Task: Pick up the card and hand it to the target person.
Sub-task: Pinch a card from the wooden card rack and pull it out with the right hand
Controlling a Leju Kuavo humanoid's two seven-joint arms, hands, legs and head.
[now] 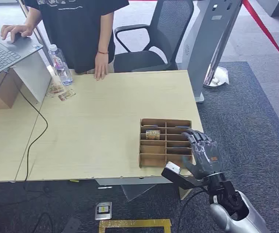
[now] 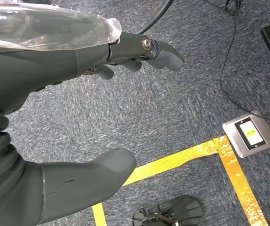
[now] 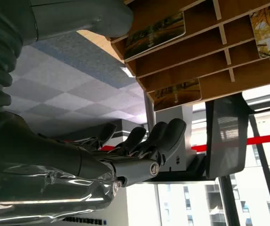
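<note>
right hand [image 1: 203,154] raised at the near right corner of the pale wooden table [image 1: 105,121], fingers apart and holding nothing, palm beside the right wall of the slotted cardboard card rack [image 1: 165,142]. rack set close to the table's near edge and right edge, with broad bare tabletop stretching away to its left and beyond it. one card [image 1: 153,134] lying in an upper left slot of the rack, apart from the hand. open dark carpet [image 1: 255,131] off the table's right edge.

on the far side, a person in a black shirt [image 1: 77,29], one hand [image 1: 101,64] resting on the far table edge, the other on a laptop [image 1: 2,51] propped on a stand. water bottle [image 1: 60,64] near the far left, with small cards [image 1: 61,91] flat on the table just in front of it. black mesh office chair [image 1: 156,36] behind the table.

right wrist view, turned over: rack seen from close by, brown dividers and several printed cards [image 3: 154,30] standing in slots, fingers [image 3: 162,136] extended and spread short of the rack, not touching it.

left wrist view: left hand [image 2: 101,108] hanging over grey carpet, thumb and fingers wide apart, nothing held; yellow tape line [image 2: 183,157] and a metal floor box [image 2: 250,133] on the carpet below.
</note>
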